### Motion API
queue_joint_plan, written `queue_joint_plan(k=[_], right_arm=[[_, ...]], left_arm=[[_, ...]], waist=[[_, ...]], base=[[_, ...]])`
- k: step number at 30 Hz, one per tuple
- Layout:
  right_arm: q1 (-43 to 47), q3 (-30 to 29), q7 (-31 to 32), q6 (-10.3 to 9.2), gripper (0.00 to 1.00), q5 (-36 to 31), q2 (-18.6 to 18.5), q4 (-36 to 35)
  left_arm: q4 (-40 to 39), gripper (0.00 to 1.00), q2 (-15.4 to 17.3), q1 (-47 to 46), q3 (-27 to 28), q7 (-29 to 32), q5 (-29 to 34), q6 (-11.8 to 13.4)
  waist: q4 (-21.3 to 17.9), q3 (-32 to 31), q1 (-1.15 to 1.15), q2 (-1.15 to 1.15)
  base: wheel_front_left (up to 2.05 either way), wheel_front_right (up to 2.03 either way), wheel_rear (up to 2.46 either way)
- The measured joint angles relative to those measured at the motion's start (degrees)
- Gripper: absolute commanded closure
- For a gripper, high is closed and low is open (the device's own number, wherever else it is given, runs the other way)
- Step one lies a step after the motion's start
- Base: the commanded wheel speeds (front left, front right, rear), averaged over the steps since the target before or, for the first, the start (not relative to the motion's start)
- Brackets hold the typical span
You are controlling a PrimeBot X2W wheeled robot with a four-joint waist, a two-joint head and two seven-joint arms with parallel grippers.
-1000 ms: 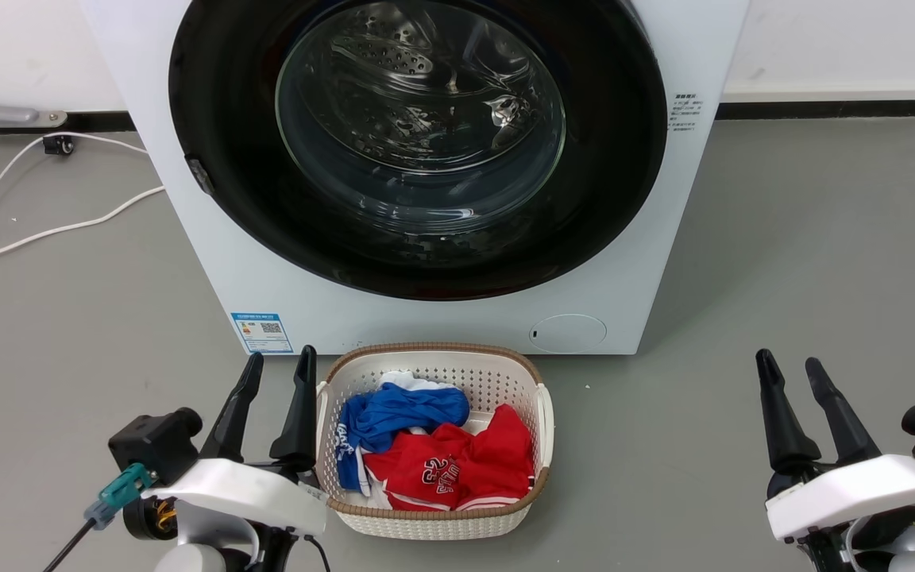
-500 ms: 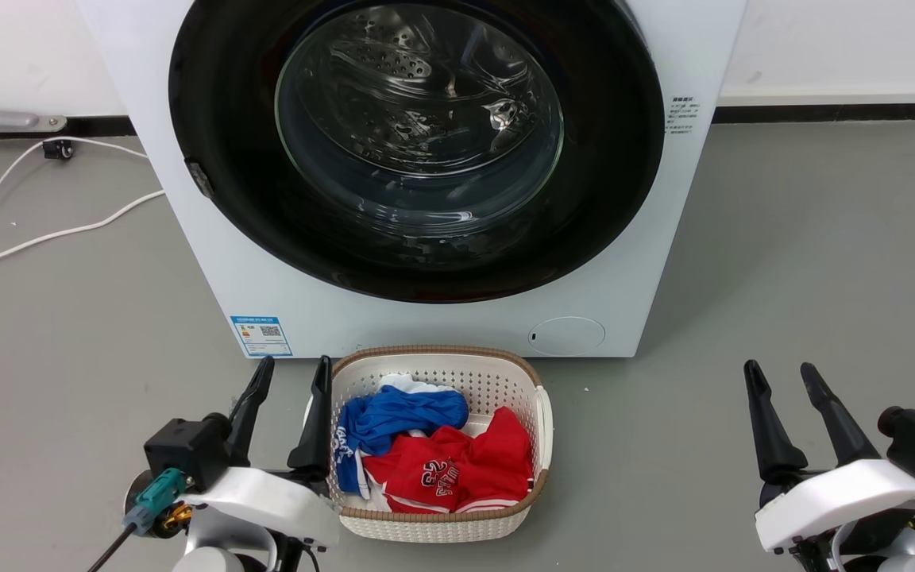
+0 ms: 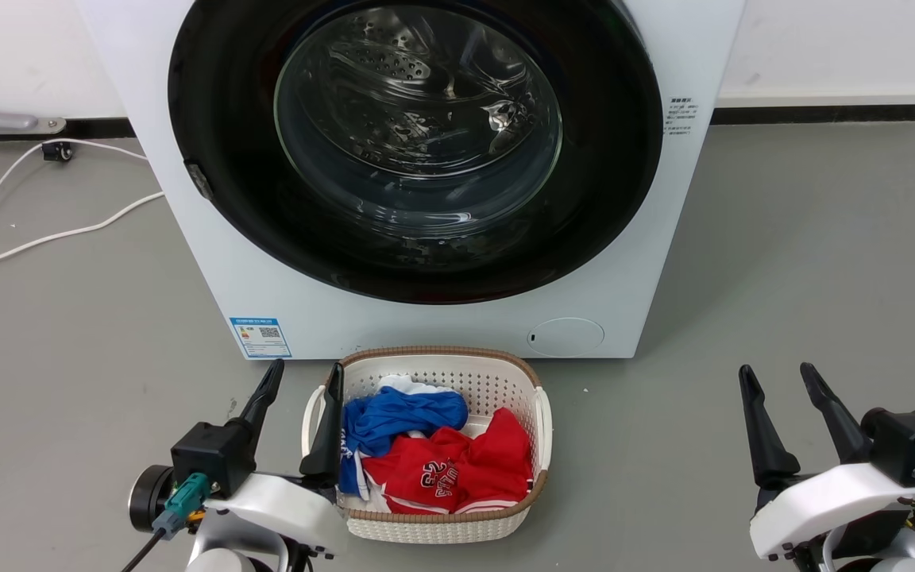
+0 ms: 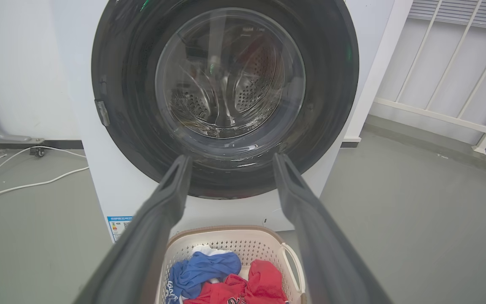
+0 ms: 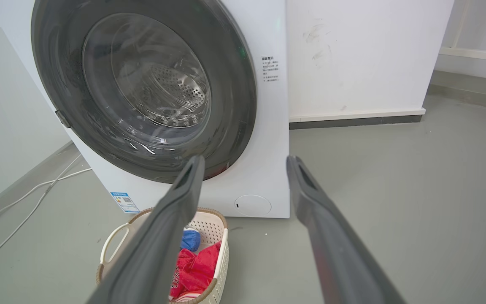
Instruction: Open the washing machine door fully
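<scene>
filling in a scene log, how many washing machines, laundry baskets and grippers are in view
washing machine: 1
laundry basket: 1
gripper: 2, the left gripper and the right gripper
total: 4

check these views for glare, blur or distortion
Head view: sharp overall, with bright reflections streaking the glass of the washing machine door. Left wrist view: the left gripper is soft and out of focus up close. Right wrist view: the door looks hazy grey, and the right gripper blurs toward the bottom edge.
</scene>
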Motion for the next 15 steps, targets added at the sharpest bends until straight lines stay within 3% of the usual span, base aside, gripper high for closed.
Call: queue_joint_plan(k=[15], right_arm=[[0.0,0.4,-0.9,0.01,0.00,-4.0,0.1,-0.6]], left_arm=[[1.2,0.00,-0.1,-0.5,-0.1,-1.6,4.3,0.2]], waist=[[0.0,0.1,0.00,0.00]], base=[[0.00,0.00,0.00]])
